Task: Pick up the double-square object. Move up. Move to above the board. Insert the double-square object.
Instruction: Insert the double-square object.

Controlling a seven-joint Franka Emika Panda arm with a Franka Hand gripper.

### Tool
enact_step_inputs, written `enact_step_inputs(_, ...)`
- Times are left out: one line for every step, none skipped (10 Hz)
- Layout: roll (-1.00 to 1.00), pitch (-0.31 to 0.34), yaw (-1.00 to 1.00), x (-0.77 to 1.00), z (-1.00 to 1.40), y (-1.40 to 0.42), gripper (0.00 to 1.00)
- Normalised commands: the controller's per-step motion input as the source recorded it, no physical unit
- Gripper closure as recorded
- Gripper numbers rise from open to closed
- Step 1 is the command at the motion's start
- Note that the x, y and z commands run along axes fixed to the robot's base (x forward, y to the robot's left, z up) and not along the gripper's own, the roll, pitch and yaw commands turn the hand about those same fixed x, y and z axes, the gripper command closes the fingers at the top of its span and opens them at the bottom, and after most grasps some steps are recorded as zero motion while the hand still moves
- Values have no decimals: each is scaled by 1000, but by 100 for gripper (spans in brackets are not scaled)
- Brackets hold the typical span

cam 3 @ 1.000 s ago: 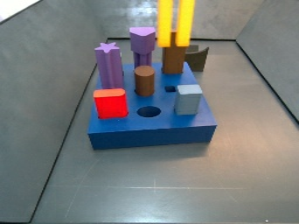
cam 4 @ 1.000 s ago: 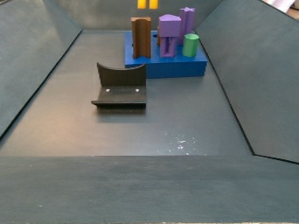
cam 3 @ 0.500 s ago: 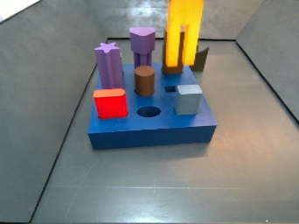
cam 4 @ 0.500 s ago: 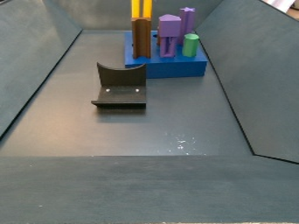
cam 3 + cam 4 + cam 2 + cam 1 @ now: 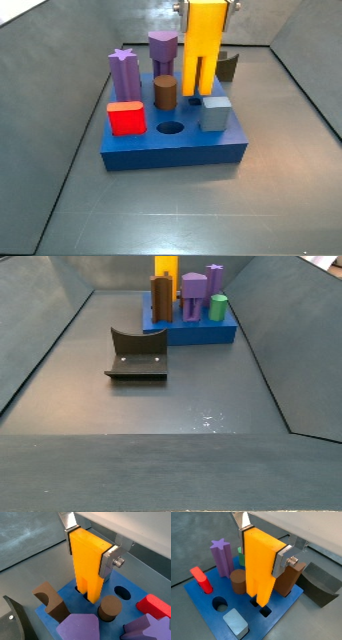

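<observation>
Lowered since earlier, the double-square object (image 5: 260,567), clamped in the end effector (image 5: 262,543), is just above the board (image 5: 218,624).

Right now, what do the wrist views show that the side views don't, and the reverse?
Only the wrist views: the hand above the tips of its silver fingers, which are clamped on the double-square object, whose lower end is just above the board. Only the side views: the whole fixture standing on the floor in front of the board. Both: the double-square object upright over the board among the pegs.

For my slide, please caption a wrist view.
Tool lowers the double-square object toward the board.
</observation>
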Motion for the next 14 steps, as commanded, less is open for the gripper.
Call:
enact_step_inputs(0, 0, 0, 191, -106, 0, 100)
enact_step_inputs(0, 0, 0, 180, -123, 0, 100)
enact_step_inputs(0, 0, 0, 174, -169, 0, 100)
enact_step_inputs(0, 0, 0, 166, -229, 0, 100)
enact_step_inputs(0, 0, 0, 100, -243, 0, 100)
enact_step_inputs(0, 0, 0, 71, -223, 0, 100)
enact_step_inputs(0, 0, 0, 71, -211, 0, 100)
enact_step_inputs(0, 0, 0, 37, -206, 0, 100)
enact_step_inputs(0, 0, 0, 34, -200, 0, 100)
enact_step_inputs(0, 0, 0, 54, -220, 0, 100)
enact_step_inputs(0, 0, 0, 149, -263, 0, 100)
enact_step_inputs(0, 0, 0, 194, -289, 0, 100)
enact_step_inputs(0, 0, 0, 209, -297, 3, 100)
enact_step_inputs(0, 0, 0, 249, -311, 0, 100)
